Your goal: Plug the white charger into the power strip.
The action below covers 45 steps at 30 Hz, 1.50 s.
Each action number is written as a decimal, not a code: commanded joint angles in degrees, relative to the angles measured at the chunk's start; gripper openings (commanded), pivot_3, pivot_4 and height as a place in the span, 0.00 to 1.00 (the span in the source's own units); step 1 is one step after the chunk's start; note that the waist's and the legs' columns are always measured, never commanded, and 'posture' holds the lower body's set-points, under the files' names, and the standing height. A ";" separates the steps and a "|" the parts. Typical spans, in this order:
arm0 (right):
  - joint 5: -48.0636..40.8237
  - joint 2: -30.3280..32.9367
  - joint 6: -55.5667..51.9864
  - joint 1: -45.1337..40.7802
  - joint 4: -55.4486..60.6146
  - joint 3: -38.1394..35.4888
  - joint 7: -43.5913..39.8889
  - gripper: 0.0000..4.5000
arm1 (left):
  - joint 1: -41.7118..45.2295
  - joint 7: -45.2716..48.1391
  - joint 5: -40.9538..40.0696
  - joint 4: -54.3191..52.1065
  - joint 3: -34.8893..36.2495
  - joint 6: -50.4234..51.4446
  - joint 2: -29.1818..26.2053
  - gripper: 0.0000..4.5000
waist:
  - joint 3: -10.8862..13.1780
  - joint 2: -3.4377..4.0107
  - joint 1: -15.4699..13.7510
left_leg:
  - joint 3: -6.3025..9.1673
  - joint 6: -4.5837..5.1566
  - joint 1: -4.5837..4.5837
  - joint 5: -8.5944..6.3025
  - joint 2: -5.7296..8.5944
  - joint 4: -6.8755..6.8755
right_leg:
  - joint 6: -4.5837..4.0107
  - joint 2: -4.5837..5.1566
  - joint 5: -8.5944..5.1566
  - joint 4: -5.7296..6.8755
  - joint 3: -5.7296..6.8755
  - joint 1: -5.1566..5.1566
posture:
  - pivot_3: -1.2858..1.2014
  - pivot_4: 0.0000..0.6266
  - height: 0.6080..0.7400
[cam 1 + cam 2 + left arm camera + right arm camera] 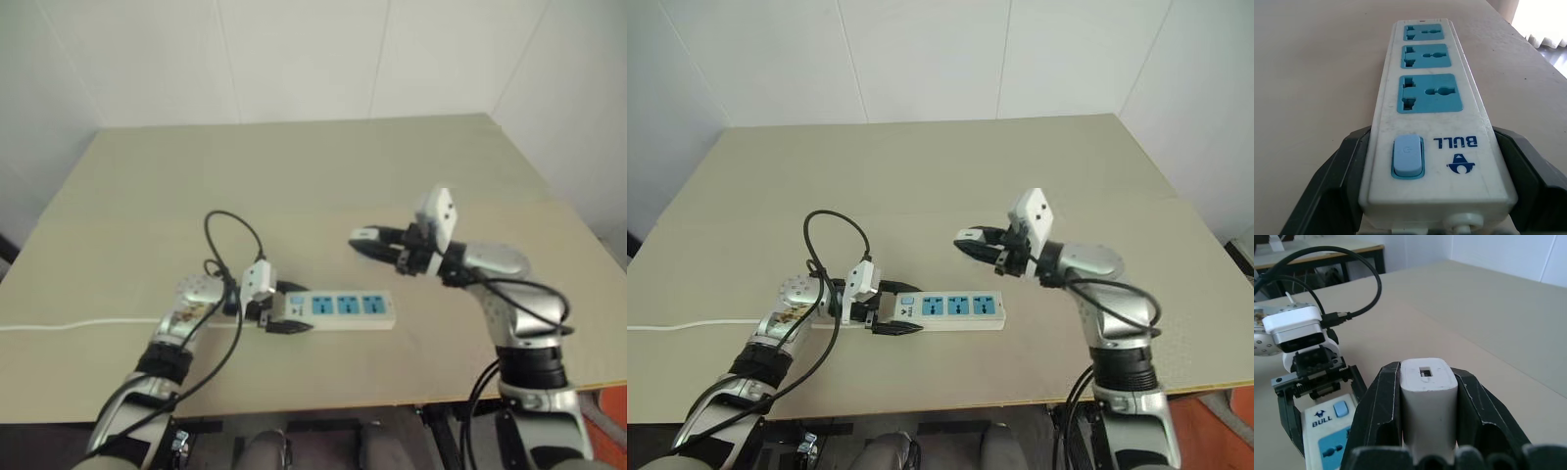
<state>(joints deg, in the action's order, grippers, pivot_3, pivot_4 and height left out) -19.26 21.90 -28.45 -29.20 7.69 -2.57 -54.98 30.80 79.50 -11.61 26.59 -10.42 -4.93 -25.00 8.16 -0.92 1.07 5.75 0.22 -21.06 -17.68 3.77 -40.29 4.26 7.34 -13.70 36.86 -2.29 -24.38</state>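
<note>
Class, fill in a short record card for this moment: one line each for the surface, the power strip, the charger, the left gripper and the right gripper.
surface: beige table
power strip: flat on the table, three blue sockets free, switch end toward the left gripper
white charger: held above the table, not yet plugged in
left gripper: jaws around the strip's switch end, steadying it
right gripper: jaws shut on the white charger, raised behind the strip
</note>
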 commanded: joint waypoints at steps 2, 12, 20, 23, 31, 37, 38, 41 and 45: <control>0.14 -5.45 10.82 0.45 -4.89 2.84 0.79 0.26 | 0.93 0.20 0.80 2.07 -0.50 0.77 -0.51 0.73 | 0.00 0.00 0.28 | -0.02 -0.01 0.12 0.01 0.00 0.01 | 0.00 -0.01 0.00 -0.07 -0.01 0.05 | 0.52 0.24 1.00; 3.03 -10.20 22.98 0.84 -15.35 9.37 -0.65 0.26 | 1.16 0.40 1.57 2.96 -1.05 -0.53 -0.31 0.73 | 0.00 0.01 0.73 | 0.00 -0.07 0.18 0.04 0.02 0.00 | -0.01 0.00 0.00 0.03 -0.01 0.09 | 0.52 0.24 1.00; 1.06 -8.84 22.48 0.77 -14.98 9.12 -2.78 0.26 | 0.71 -1.49 3.25 4.35 -1.53 -4.18 0.11 0.73 | 0.00 0.01 0.72 | 0.01 -0.06 0.21 0.04 0.02 0.00 | -0.01 -0.01 0.00 0.02 -0.01 0.11 | 0.52 0.24 1.00; 0.52 -8.20 22.32 0.96 -14.63 9.51 -4.10 0.26 | 0.63 -2.91 4.08 5.59 -1.60 -6.07 0.35 0.73 | 0.00 0.01 0.63 | 0.01 -0.06 0.23 0.04 0.02 0.00 | 0.00 -0.01 0.00 0.01 -0.02 0.13 | 0.52 0.24 1.00; -0.50 -8.35 22.33 0.54 -15.42 9.61 -5.84 0.26 | 0.05 -3.31 3.71 5.95 -1.71 -6.58 0.31 0.73 | -0.01 0.01 0.46 | 0.01 0.16 0.41 -0.09 0.03 0.01 | -0.01 0.00 0.00 0.10 -0.04 0.24 | 0.52 0.24 1.00; -0.70 -8.41 22.75 0.24 -16.15 9.84 -6.68 0.26 | -0.42 -3.08 3.26 5.17 -1.73 -5.87 0.15 0.73 | -0.01 0.02 0.43 | 0.00 0.19 0.50 -0.10 0.03 0.01 | -0.01 -0.01 0.01 0.14 -0.05 0.28 | 0.52 0.24 1.00; -0.65 -8.50 22.85 0.19 -16.28 9.91 -6.72 0.26 | -0.44 -3.00 3.23 5.11 -1.76 -5.73 0.12 0.73 | -0.01 0.02 0.43 | 0.00 0.19 0.50 -0.10 0.03 0.01 | -0.01 -0.01 0.01 0.14 -0.04 0.28 | 0.52 0.24 1.00; -0.40 -8.92 23.28 -0.22 -17.06 10.15 -6.67 0.26 | -0.42 -2.65 3.11 5.07 -1.80 -5.40 0.06 0.73 | -0.01 0.02 0.44 | 0.00 0.19 0.50 -0.10 0.03 0.02 | -0.02 -0.01 0.01 0.14 -0.05 0.27 | 0.52 0.24 1.00; -0.09 -9.83 24.01 -1.35 -18.63 10.54 -6.63 0.26 | -0.15 -2.07 2.94 5.10 -1.87 -5.10 0.01 0.73 | -0.01 0.02 0.46 | 0.00 0.18 0.50 -0.10 0.02 0.03 | -0.02 -0.01 0.01 0.15 -0.05 0.26 | 0.52 0.24 1.00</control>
<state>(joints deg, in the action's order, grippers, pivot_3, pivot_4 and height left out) -18.78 12.48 -6.37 -28.85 -11.53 8.37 -61.27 31.58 77.36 -10.45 30.76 -10.96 -11.05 -24.46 8.15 -0.91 1.53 5.75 0.40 -20.56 -17.78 3.80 -40.26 4.24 7.33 -13.69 37.00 -2.34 -24.12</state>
